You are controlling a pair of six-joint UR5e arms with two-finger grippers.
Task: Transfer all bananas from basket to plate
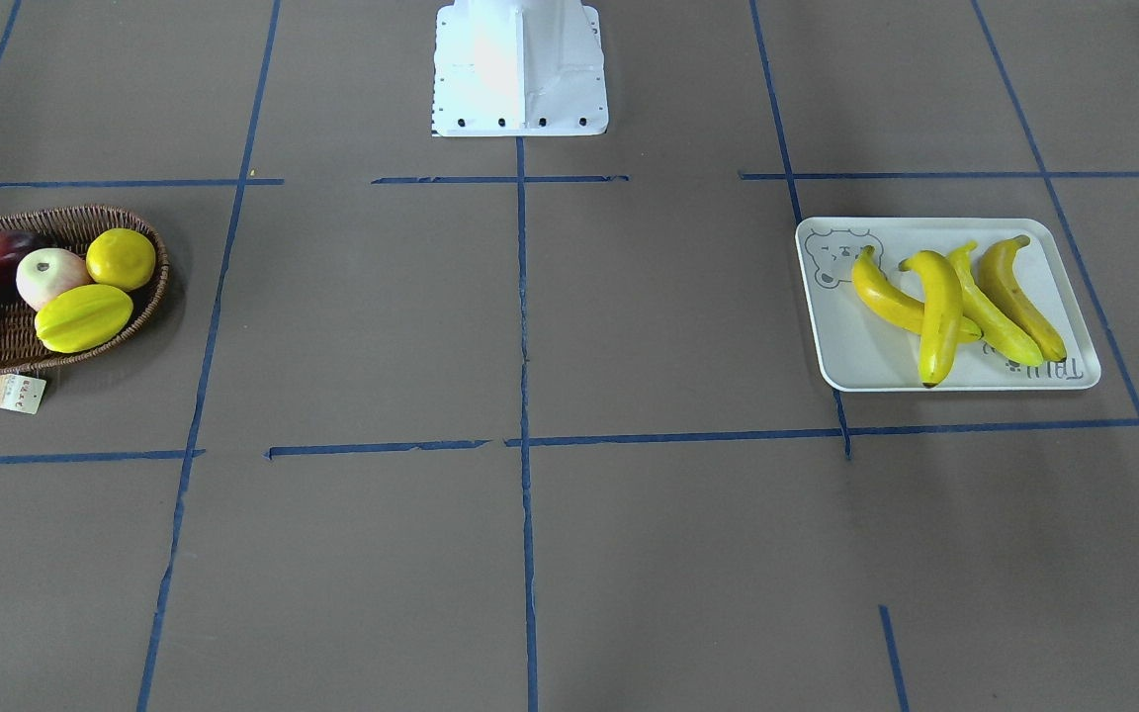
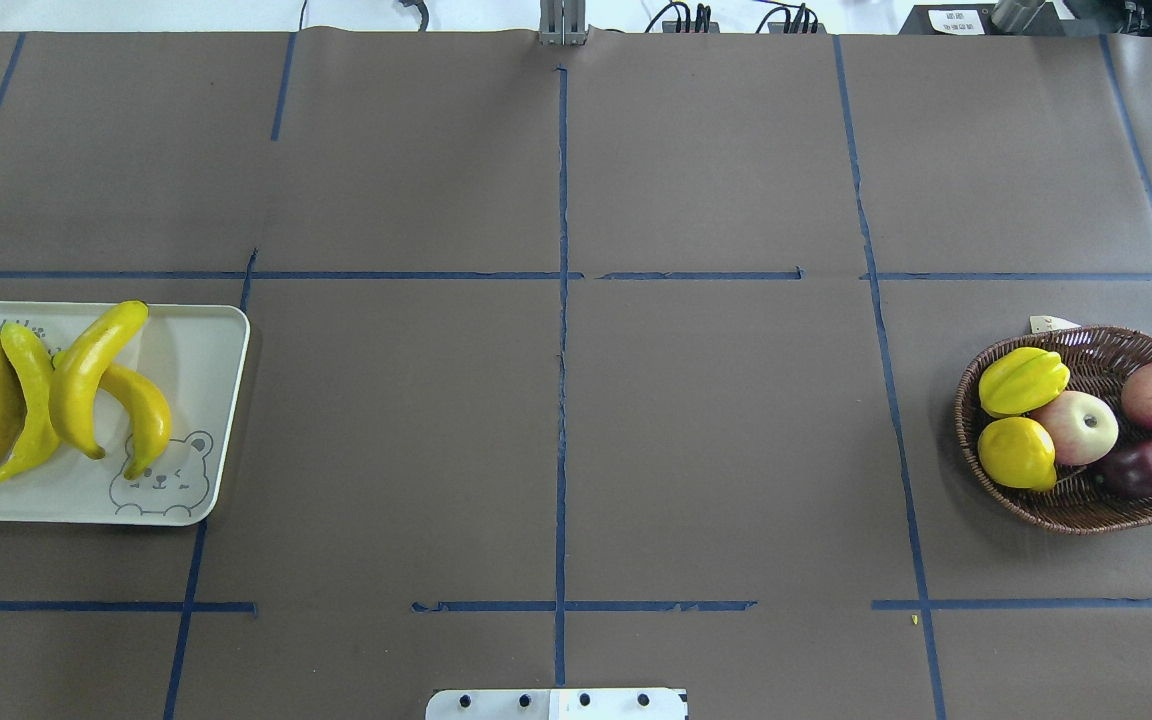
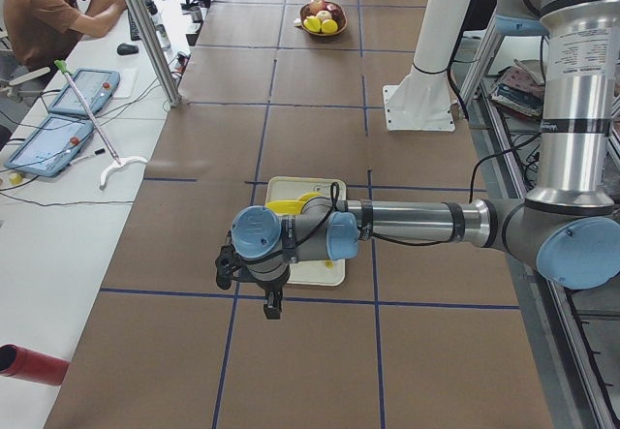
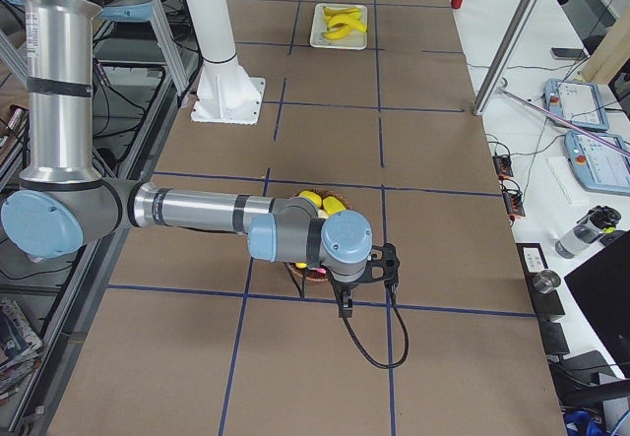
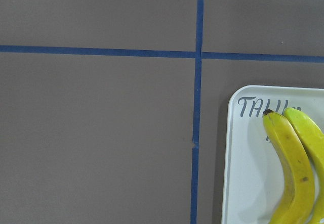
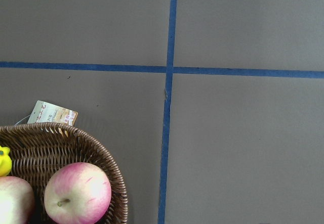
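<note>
- Grippers first: the left gripper [image 3: 271,305] hung above the table [image 2: 556,450] by the plate [image 2: 206,350], and the right gripper [image 4: 346,303] hung by the basket [image 2: 1086,512]. Both showed only from the side, and neither wrist view caught a finger, so I couldn't tell whether either was wide or closed.
- All four bananas [image 2: 86,375] lay on the plate at the robot's left end of the table. They were packed close, and one rested across its neighbour.
- The basket sat well apart at the right end. I could see no banana in it, only a starfruit [image 2: 1023,380], a lemon [image 2: 1016,452], two apples [image 2: 1076,425] and a mango [image 2: 1146,465].
- To my eye the transfer looked finished. The next move seemed to call for no further grasp, only for both arms to draw clear without nudging plate or basket.
- The bananas were smooth, glossy and long-curved, bright yellow with dark tips.
- The plate was a pale, flat rectangle with rounded corners and a raised rim. It had a bear face printed at one end and grey lettering at the other, and it looked hard and slick.
- The basket was a shallow oval of dark woven wicker, with its paper tag [image 6: 52,114] lying just outside the rim.
- The table was covered in matte brown paper crossed with blue tape [image 2: 562,200].
</note>
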